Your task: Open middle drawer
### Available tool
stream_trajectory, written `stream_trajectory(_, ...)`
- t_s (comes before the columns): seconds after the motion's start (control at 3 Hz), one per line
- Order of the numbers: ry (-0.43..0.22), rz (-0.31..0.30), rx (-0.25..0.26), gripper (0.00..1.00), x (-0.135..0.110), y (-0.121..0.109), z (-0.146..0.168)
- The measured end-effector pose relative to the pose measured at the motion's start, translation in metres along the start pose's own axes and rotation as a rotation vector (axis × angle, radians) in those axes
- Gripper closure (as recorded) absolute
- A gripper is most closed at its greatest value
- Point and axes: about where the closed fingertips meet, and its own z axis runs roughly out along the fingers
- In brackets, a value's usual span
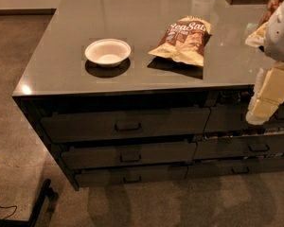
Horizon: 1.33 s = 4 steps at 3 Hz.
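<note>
Dim warm light glares off the countertop (pixel 146 18) (tool (pixel 261 110) lit pale, right edge).

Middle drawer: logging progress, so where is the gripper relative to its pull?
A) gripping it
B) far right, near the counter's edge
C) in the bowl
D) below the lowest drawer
B: the gripper hangs at the view's right edge by the counter front, well clear of the pull on the middle drawer.

Glossy countertop (pixel 132 13); plastic jaws at right
</note>
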Motion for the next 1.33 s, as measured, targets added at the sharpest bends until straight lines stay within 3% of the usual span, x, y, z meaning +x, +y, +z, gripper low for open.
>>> stream_trajectory(0.33,0.000,0.000,0.000,0.00,0.000,0.000,0.000)
stream_trajectory(0.67,-0.021,-0.005,-0.020,0.00,0.000,0.007,0.020)
stream_trajectory(1.0,-0.076,-0.013,-0.058,0.00,-0.009,0.026,0.067)
stream_trajectory(1.33,-0.133,-0.014,-0.096,0.00,-0.022,0.046,0.136)
